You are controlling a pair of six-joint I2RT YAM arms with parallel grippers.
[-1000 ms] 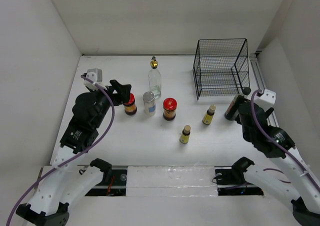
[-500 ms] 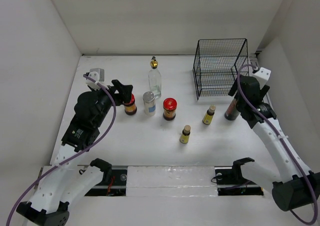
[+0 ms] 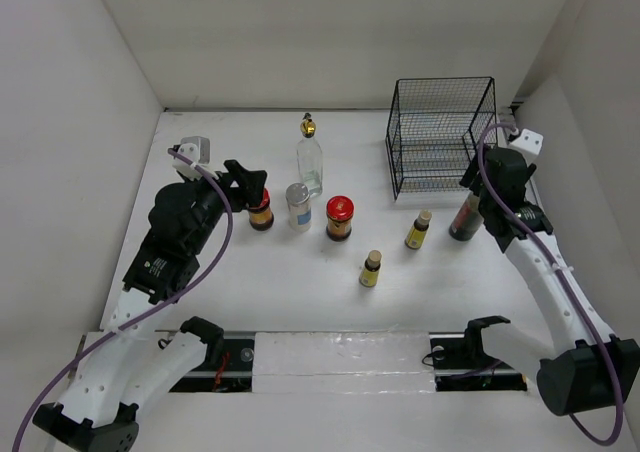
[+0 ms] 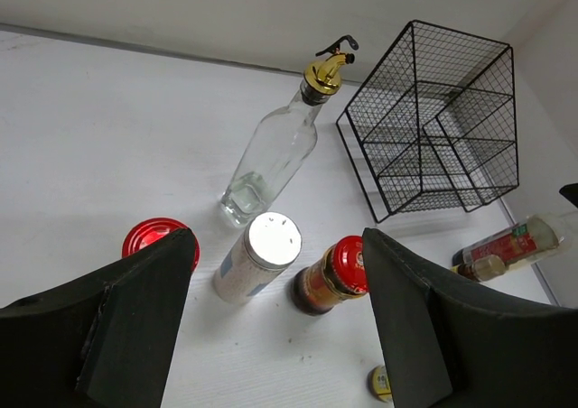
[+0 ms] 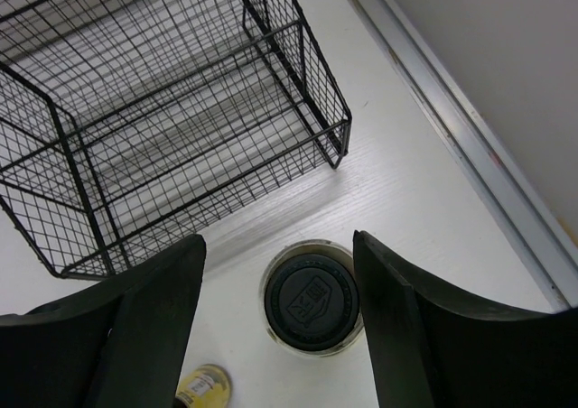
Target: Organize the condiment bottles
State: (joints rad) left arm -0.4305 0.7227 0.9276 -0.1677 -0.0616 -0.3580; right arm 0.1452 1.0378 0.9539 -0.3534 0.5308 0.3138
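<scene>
The tall clear gold-capped bottle (image 3: 309, 162) stands at mid-table. In front of it are the silver-lidded shaker (image 3: 298, 205) and two red-lidded jars (image 3: 261, 212) (image 3: 339, 217). Two tiny yellow bottles (image 3: 418, 230) (image 3: 371, 269) stand further right. The dark black-capped bottle (image 3: 464, 218) is upright by the basket. My left gripper (image 3: 248, 186) is open and empty above the left jar; its wrist view (image 4: 275, 236) shows the shaker (image 4: 257, 256) between the fingers. My right gripper (image 3: 479, 186) is open above the dark bottle; its black cap (image 5: 312, 307) lies below and between the fingers (image 5: 278, 245).
A black wire basket (image 3: 441, 135) stands at the back right, just behind the dark bottle; it also shows in the right wrist view (image 5: 181, 110). A metal rail (image 3: 520, 162) runs along the right wall. White walls enclose the table on three sides.
My right arm has swung from the near right up toward the basket and now hovers over the dark bottle. The left arm has barely moved.
</scene>
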